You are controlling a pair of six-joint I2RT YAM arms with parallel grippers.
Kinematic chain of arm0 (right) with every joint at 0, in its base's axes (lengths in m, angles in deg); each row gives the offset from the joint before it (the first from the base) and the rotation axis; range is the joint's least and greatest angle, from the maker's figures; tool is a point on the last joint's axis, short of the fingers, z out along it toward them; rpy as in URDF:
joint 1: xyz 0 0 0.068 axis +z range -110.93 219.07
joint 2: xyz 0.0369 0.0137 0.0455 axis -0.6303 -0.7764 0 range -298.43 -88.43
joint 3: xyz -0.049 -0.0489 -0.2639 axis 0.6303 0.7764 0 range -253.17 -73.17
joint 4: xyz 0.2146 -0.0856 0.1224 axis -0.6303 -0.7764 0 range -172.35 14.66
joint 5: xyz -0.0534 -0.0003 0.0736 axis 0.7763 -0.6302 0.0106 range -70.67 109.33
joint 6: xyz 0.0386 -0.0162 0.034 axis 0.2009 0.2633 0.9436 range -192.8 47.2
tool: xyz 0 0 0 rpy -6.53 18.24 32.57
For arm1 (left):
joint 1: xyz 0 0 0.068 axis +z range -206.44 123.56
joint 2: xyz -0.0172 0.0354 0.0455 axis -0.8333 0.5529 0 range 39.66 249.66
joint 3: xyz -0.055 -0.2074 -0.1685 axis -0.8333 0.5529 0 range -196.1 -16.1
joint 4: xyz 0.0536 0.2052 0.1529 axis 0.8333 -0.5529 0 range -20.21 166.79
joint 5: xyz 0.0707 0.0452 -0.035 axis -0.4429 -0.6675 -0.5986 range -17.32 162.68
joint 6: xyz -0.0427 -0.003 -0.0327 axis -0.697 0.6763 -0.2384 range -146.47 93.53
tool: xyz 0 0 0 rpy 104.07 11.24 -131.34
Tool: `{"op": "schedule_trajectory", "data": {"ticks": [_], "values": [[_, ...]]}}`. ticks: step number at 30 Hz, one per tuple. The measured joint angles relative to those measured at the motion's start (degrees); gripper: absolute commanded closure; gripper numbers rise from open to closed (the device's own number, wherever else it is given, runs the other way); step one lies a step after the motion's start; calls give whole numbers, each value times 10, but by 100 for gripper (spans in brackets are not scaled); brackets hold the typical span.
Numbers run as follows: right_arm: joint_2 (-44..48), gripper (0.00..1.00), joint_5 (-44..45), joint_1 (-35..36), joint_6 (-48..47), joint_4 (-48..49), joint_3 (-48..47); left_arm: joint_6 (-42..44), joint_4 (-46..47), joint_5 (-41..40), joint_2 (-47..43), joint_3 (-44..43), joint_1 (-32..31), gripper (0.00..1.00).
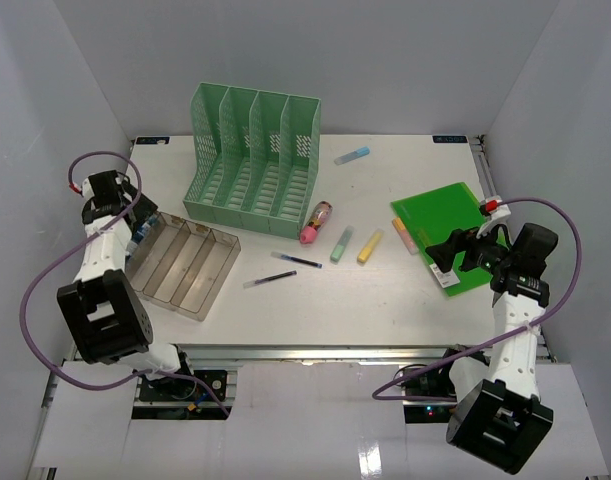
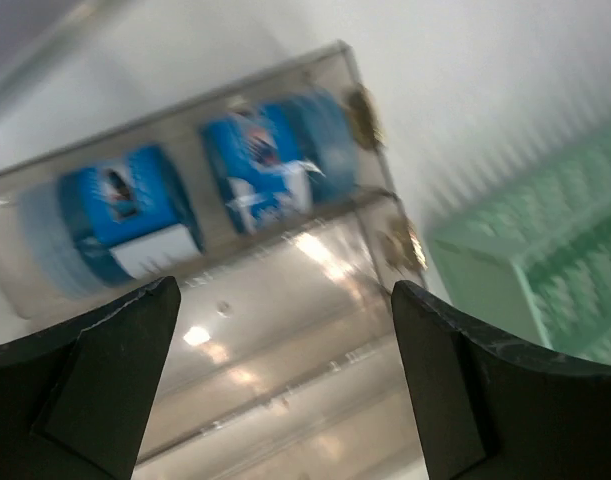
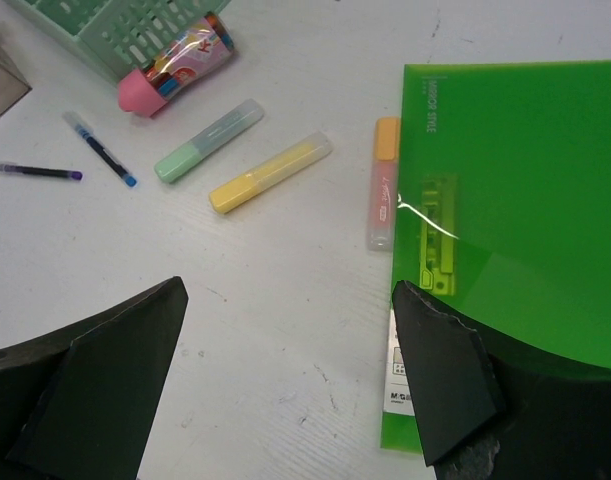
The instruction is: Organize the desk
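As their jaws gape wide, left gripper (image 2: pixel 285 292) — and right gripper (image 3: pixel 290 292) — hold nothing.

**Desk: what I see lying on it**

White desk (image 1: pixel 385 300), metal rail along near edge. Back-left of ctr I've got a mint-green file rack (image 1: pixel 253 150), upright. Clear tray (image 1: pixel 185 265) sits angled at front-left, near the rack. Pink-capped tube (image 1: pixel 316 222) is right by the rack's rt front corner. Blue highlighter (image 1: pixel 352 155) lies alone twd the back. Green highlighter (image 1: pixel 341 244) & yellow highlighter (image 1: pixel 370 246) lie side by side at ctr. Orange marker (image 1: pixel 402 234) runs along the left edge of the green folder (image 1: pixel 440 210). 2 pens, dark pen (image 1: pixel 296 260) & purple pen (image 1: pixel 269 280), lie btwn tray & highlighters.
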Motion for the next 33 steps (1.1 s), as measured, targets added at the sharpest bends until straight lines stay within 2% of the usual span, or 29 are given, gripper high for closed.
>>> {"op": "schedule_trajectory", "data": {"ticks": [3, 5, 7, 9, 12, 15, 20, 26, 33], "values": [[13, 10, -61, -1, -49, -24, 5, 21, 41, 168, -52, 37, -5, 2], [21, 10, -115, -1, -102, -54, 9, 40, 56, 271, -83, 56, -35, 2], [28, 10, -164, -1, -173, -98, 9, 66, 65, 333, -90, 55, -105, 4], [39, 10, -205, -1, -245, -145, 9, 101, 69, 377, -86, 51, -204, 8], [68, 6, -248, 0, -332, -196, 15, 161, 62, 408, -79, 51, -329, 12], [93, 1, -275, 2, -385, -220, 24, 228, 48, 406, -80, 51, -413, 17], [105, 2, -296, 2, -437, -237, 36, 334, 13, 345, -78, 54, -489, 22], [104, 4, -303, 2, -458, -242, 36, 420, -15, 241, -26, 77, -539, 28], [101, 3, -303, 2, -460, -241, 36, 464, -25, 180, 23, 93, -555, 31]]}}
